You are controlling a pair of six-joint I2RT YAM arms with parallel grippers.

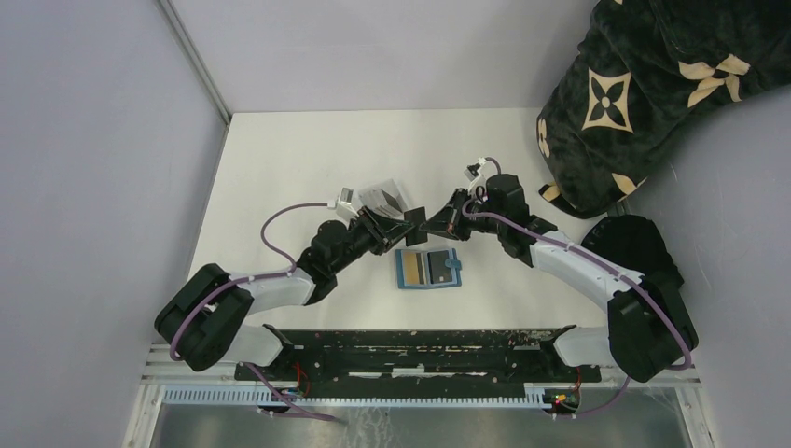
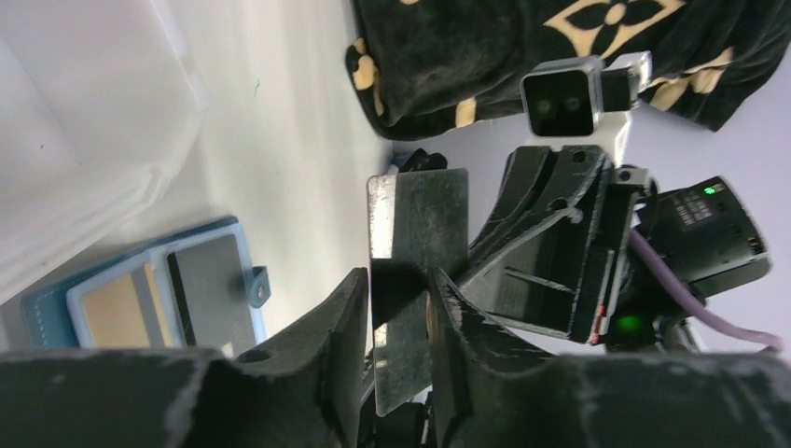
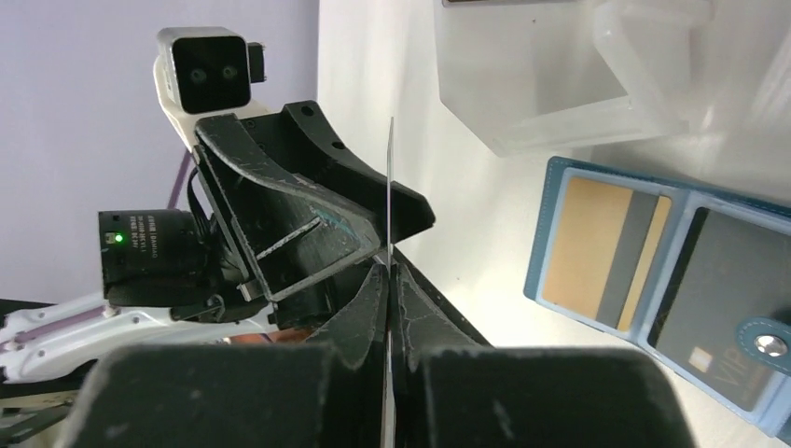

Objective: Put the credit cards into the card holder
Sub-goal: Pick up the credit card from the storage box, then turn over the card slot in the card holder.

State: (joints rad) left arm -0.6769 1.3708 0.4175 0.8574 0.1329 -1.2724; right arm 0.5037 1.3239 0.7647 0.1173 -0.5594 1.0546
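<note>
The right gripper point(image 3: 387, 273) pinches a grey card point(image 2: 420, 219), the left gripper point(image 2: 399, 280) standing slightly parted around it. Nearby, the teal card holder point(image 3: 539, 233) lies open on the table point(image 1: 308, 159), a gold card point(image 3: 588, 243) in one pocket.

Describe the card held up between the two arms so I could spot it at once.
On the white table, find the open teal card holder. Just beyond it the right gripper pinches a grey card. Unlike the gold card in the holder's pocket, it stands in the air.
</note>
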